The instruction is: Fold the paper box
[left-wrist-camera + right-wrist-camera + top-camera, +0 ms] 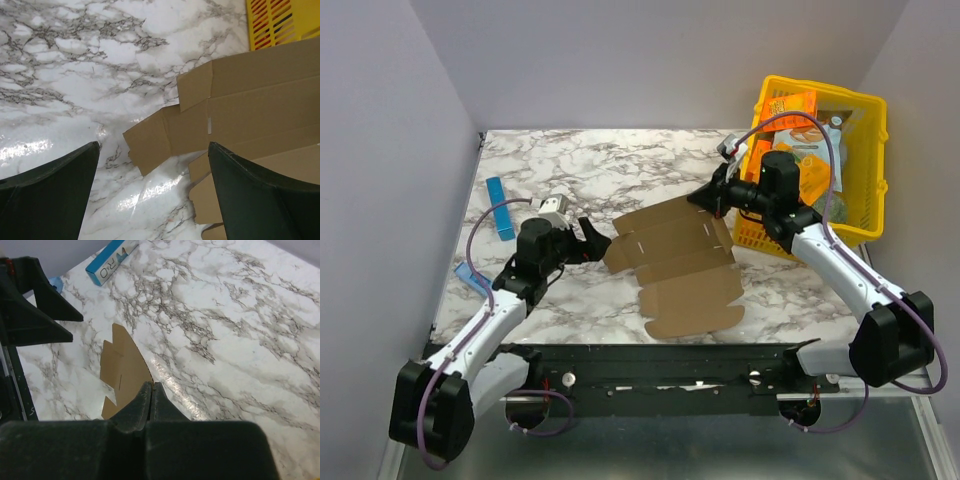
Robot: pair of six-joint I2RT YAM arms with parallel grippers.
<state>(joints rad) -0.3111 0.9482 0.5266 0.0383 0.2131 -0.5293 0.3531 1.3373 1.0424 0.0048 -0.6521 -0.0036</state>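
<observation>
Paper box [675, 265] far edge in shut R claw [704, 199]; L claw [595, 240] wide open, empty, nearby.

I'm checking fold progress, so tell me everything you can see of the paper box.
The paper box is a plain brown cardboard die-cut sheet, not yet folded: creased panels with flaps and tabs along its edges. It hangs tilted over the marble table, near its middle. The shut right gripper pinches its far edge; the open left gripper hovers at its left end.

The paper box [122, 365] mostly behind right pincer [151, 386]
</observation>
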